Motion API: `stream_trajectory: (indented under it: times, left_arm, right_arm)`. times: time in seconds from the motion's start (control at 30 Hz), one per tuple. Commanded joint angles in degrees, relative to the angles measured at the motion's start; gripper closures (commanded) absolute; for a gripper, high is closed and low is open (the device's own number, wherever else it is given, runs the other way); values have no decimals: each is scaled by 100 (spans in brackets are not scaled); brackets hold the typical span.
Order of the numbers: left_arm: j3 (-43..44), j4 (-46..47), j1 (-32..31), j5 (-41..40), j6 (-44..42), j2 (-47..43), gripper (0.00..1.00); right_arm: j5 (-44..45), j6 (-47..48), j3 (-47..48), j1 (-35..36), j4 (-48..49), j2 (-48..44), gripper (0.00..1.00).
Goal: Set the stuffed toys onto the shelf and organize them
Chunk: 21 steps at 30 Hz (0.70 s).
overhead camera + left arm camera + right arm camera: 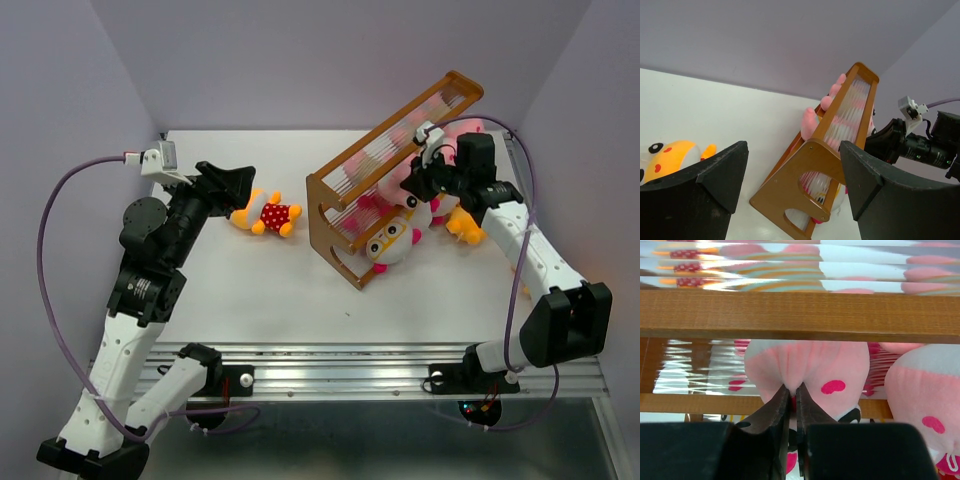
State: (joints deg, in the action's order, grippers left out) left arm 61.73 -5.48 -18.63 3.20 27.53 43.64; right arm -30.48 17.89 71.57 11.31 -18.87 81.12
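Observation:
The orange-brown wooden shelf (335, 235) stands slanted on the table, right of centre, and also shows in the left wrist view (795, 175). Several stuffed toys crowd its right side, among them a white-faced one with orange glasses (392, 243) at its near end. A yellow-orange toy in red polka dots (268, 213) lies alone left of the shelf, close beside my open, empty left gripper (240, 185). My right gripper (415, 185) is at the right side of the shelf. In the right wrist view it (793, 387) is shut on a pink toy (825, 365) below the shelf's wooden rail (800, 315).
Another yellow-orange toy (465, 228) lies right of the shelf under my right arm. A second pink toy (925, 390) sits right of the held one. Purple walls close in the white table (250, 290). A metal rail (350, 375) runs along the near edge.

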Motion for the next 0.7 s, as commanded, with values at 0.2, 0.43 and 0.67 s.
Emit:
stream_trajectory:
  times: [0.2, 0.43, 0.67]
  left_arm:
    - [-56, 319, 18, 14, 7, -22, 16]
    - [-100, 477, 18, 128, 60, 75, 16]
    - [-30, 504, 18, 216, 42, 233, 16]
  right_arm:
    - [857, -1409, -345, -15, 700, -939, 100]
    - [1553, -1631, -828, -15, 1025, -1362, 99]
    - [1747, -1578, -1119, 37, 1316, -1292, 100]
